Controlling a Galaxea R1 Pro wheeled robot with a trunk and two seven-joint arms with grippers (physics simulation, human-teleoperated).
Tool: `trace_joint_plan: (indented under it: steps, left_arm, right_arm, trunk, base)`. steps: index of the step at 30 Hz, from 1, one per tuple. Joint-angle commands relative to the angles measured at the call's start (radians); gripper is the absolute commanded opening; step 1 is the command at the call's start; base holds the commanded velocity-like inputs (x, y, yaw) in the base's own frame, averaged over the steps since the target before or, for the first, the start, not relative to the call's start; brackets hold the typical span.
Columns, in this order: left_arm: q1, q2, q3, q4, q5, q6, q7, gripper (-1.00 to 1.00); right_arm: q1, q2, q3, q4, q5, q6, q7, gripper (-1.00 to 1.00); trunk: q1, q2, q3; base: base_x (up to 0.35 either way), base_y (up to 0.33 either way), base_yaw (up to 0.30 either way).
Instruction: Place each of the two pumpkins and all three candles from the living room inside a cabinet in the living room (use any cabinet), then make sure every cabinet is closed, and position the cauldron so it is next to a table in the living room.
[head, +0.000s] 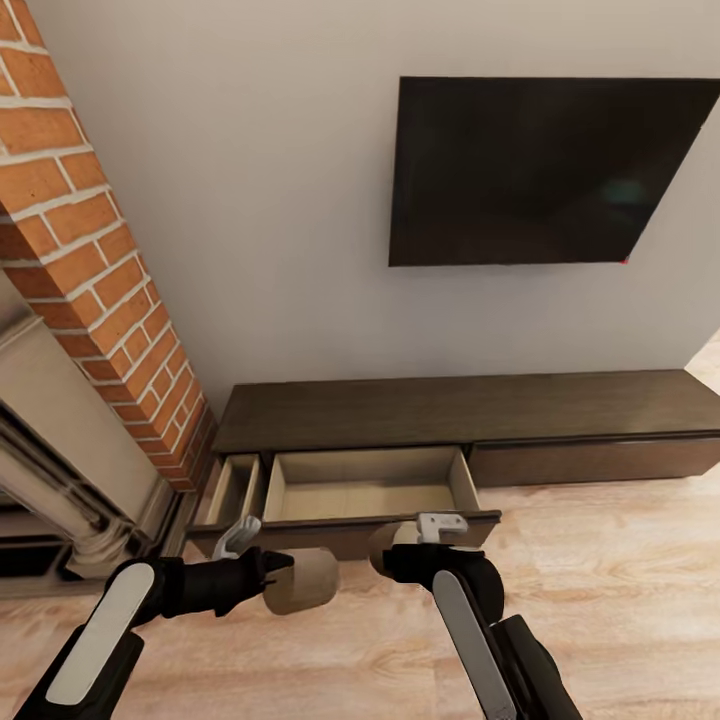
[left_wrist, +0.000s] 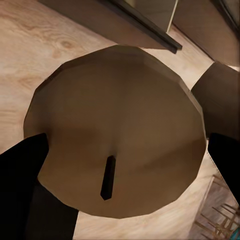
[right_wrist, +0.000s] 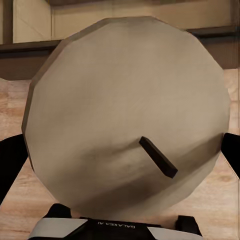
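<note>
Candles fill both grippers: the left gripper clamps one stubby beige candle, faceted round face and dark wick toward its wrist camera, and the right gripper pinches another candle. Both hang over the pale plank floor before the dark-brown wood cabinet, near the front edge of its pulled-out, beige-lined drawer.

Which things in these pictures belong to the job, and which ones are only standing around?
Belong to the job:
- candle in the left hand
- candle in the right hand
- cabinet, with its open drawer

Only standing around:
- television on the wall
- brick fireplace
</note>
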Motion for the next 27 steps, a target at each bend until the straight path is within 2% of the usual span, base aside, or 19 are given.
trace_joint_plan:
  steps: [1,3,5,7,8,12,14,18,27]
  left_arm:
    - [0.000,0.001,-0.002,-0.001,0.018,-0.002,0.009,-1.00]
    - [0.001,0.000,-0.002,-0.001,0.020,-0.002,0.008,-1.00]
    - [0.001,0.000,-0.003,-0.001,0.021,-0.002,0.007,-1.00]
    - [0.001,0.000,-0.006,-0.001,0.021,-0.002,0.007,-1.00]
    - [0.001,0.000,-0.007,-0.001,0.021,-0.002,0.007,-1.00]
    - [0.001,0.000,-0.008,-0.001,0.021,-0.002,0.007,-1.00]
    - [0.001,0.000,-0.008,-0.001,0.021,-0.002,0.007,-1.00]
    - [0.001,0.000,-0.008,-0.001,0.021,-0.002,0.007,-1.00]
    - [0.001,-0.001,-0.010,-0.001,0.021,-0.002,0.006,-1.00]
  right_arm:
    - [-0.001,-0.002,-0.022,-0.001,-0.017,0.007,-0.010,-1.00]
    - [-0.001,-0.004,-0.076,-0.001,-0.046,0.015,-0.009,-1.00]
    - [-0.001,-0.013,-0.131,-0.002,-0.106,0.033,-0.001,-1.00]
    - [-0.001,-0.048,-0.162,-0.004,-0.182,0.046,0.018,-1.00]
    - [-0.001,-0.076,-0.171,-0.004,-0.230,0.046,0.043,-1.00]
    - [-0.001,-0.157,-0.191,-0.005,-0.341,0.046,0.131,-1.00]
    - [-0.001,-0.178,-0.210,-0.004,-0.361,0.046,0.169,-1.00]
    - [-0.001,-0.188,-0.239,-0.003,-0.369,0.046,0.239,-1.00]
    - [-0.001,-0.189,-0.245,-0.002,-0.369,0.046,0.257,-1.00]
  trunk:
    - [0.001,-0.001,-0.001]
    - [0.001,-0.001,-0.001]
    - [0.001,-0.001,-0.001]
    - [0.001,-0.001,-0.001]
    - [0.001,-0.001,-0.001]
    - [0.001,-0.001,-0.001]
    - [0.001,-0.001,-0.001]
    - [0.001,-0.001,-0.001]
    - [0.001,-0.001,-0.001]
  base:
    - [0.262,-0.126,0.000]
    - [0.263,-0.179,0.000]
    - [0.184,-0.141,0.000]
    - [0.062,-0.047,0.000]
    - [0.025,-0.019,0.000]
    - [0.009,-0.007,0.000]
    - [0.002,-0.001,0.000]
    - [0.099,0.000,0.000]
    - [0.162,0.000,0.000]
